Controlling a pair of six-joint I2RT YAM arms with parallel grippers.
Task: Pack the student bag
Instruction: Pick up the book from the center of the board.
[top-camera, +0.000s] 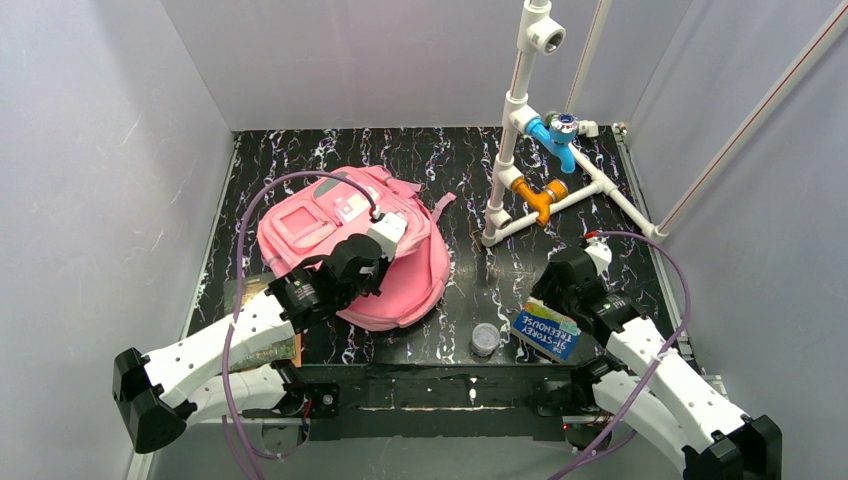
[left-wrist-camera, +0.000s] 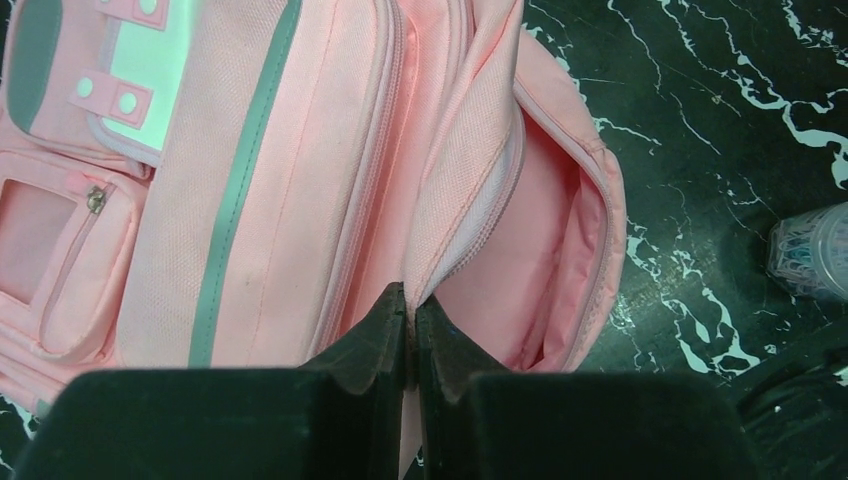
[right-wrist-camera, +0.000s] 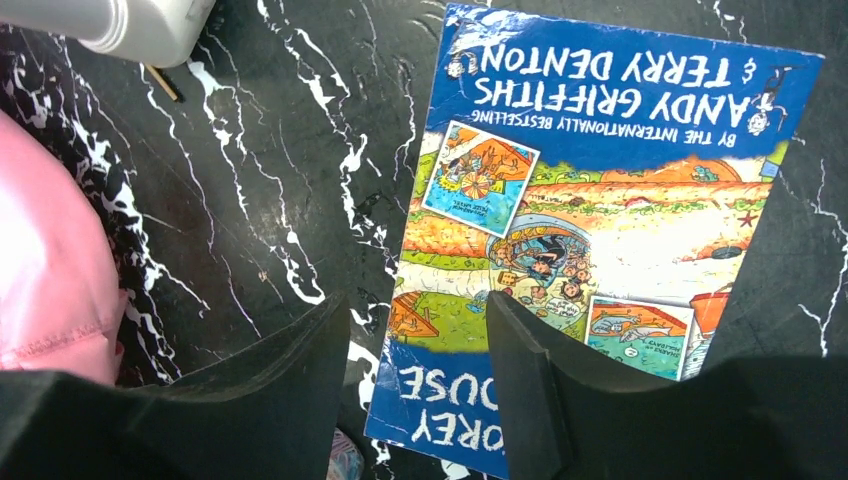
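Even bright overhead light, soft shadows, sharp focus

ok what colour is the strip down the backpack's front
Teal-green strip on the pink student bag; clearest in the left wrist view.

Blue illustrated paperback book (right-wrist-camera: 600, 200), cover upside down: "BY THE INTERNATIONALLY BESTSELLING ANDY GRIFFITHS & TERRY DENTON"; title part "STOREY TREEHOUSE"

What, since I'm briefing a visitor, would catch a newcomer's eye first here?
The big pink student bag lies at left, its opening's edge pinched by the shut left gripper. Near right, a bright blue Treehouse book lies under the right gripper, jaws open. Behind it stands a white pipe frame with a blue fitting and an orange fitting.
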